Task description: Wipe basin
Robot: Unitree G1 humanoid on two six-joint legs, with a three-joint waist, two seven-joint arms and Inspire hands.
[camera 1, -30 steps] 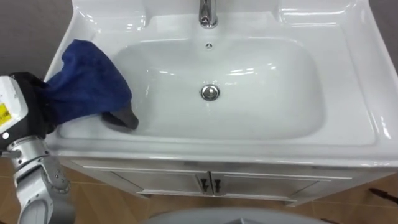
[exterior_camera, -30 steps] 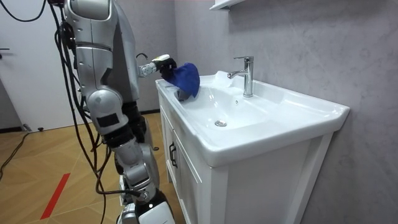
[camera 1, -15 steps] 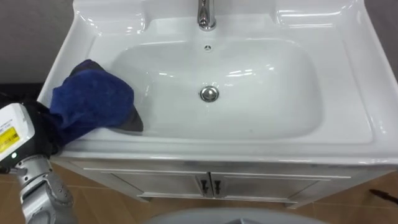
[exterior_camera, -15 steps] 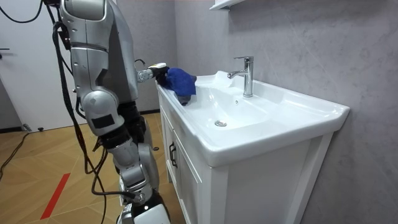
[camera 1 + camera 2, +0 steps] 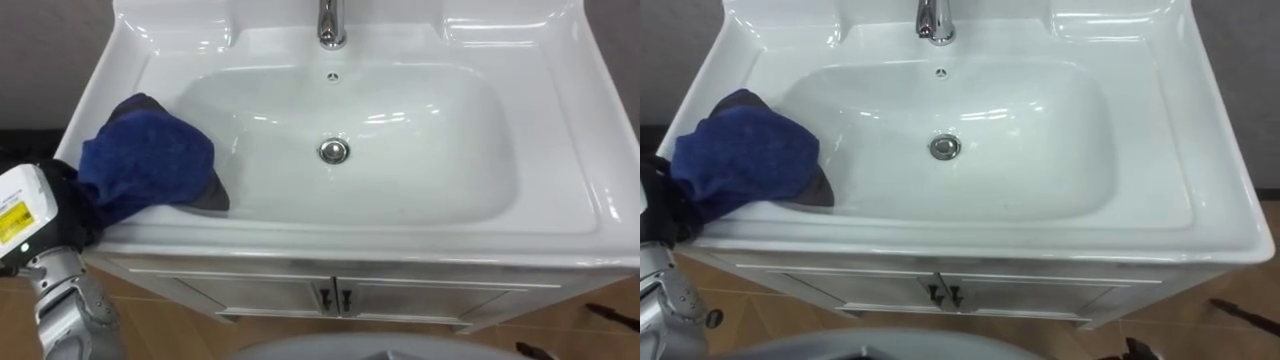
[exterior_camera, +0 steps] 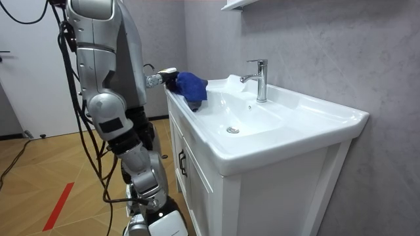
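The cloth (image 5: 145, 160) is blue, soft and light. It bunches and folds readily, and is likely to slide easily on the glazed basin (image 5: 420, 190), so it needs pressure from above to wipe properly. The best place to hold it is the middle of the bunch, with the loose edges tucked under.

The cloth lies on the basin's left rim, with its inner edge hanging over the slope into the bowl. It is held by its left end in the left hand (image 5: 68, 200), which comes in from the lower left and sits beside it. The cloth covers the fingers, so it cannot be told how far open the hand is.

The drain (image 5: 334, 151) and tap (image 5: 331, 25) are well apart from the cloth, to its right. The bowl between them appears unwiped.
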